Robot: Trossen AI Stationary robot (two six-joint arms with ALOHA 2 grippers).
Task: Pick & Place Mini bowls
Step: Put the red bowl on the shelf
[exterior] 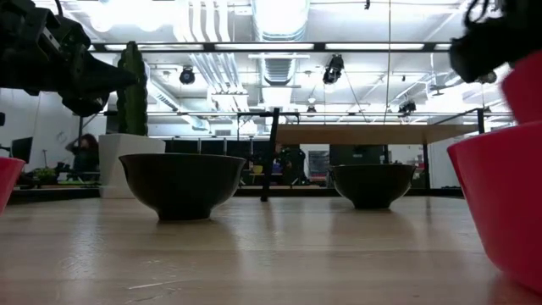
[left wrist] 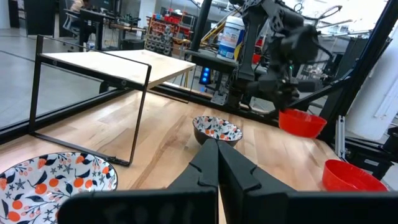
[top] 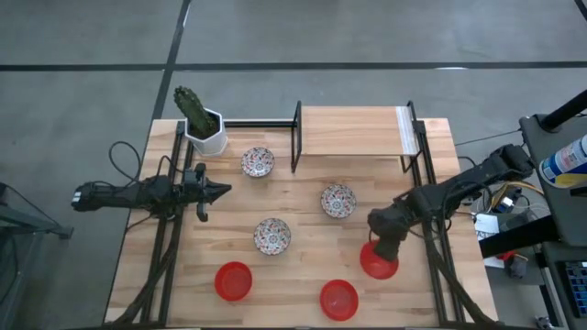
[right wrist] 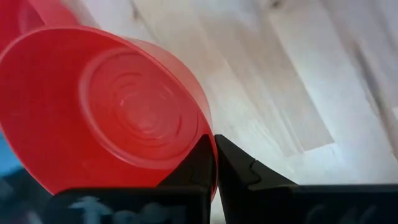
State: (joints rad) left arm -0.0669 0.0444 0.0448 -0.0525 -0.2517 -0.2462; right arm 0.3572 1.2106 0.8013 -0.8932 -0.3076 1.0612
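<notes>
Three floral mini bowls sit upright on the table [top: 258, 162], [top: 337, 201], [top: 272, 236]. Two red mini bowls rest near the front edge [top: 233, 280], [top: 338, 299]. The third red bowl [top: 379, 264] is in my right gripper [top: 382, 246], which is shut on it at the table's right front. My left gripper [top: 223, 191] is shut and holds nothing. It hovers over the table's left side, pointing right toward the floral bowls. In the left wrist view its fingertips [left wrist: 217, 144] line up with a floral bowl [left wrist: 216, 129]. My right gripper pinches the red bowl's rim [right wrist: 209, 144], one finger inside the bowl and one outside. The fingers come from above, pointing down. In the left wrist view the bowl [left wrist: 302, 121] hangs below the gripper, tilted and lifted clear of the table.
A white pot with a green cactus [top: 204, 126] stands at the far left corner. A wooden shelf on a black wire frame [top: 356, 131] spans the far side. Dark rails run along both table sides. Bare wood lies between the bowls at the centre.
</notes>
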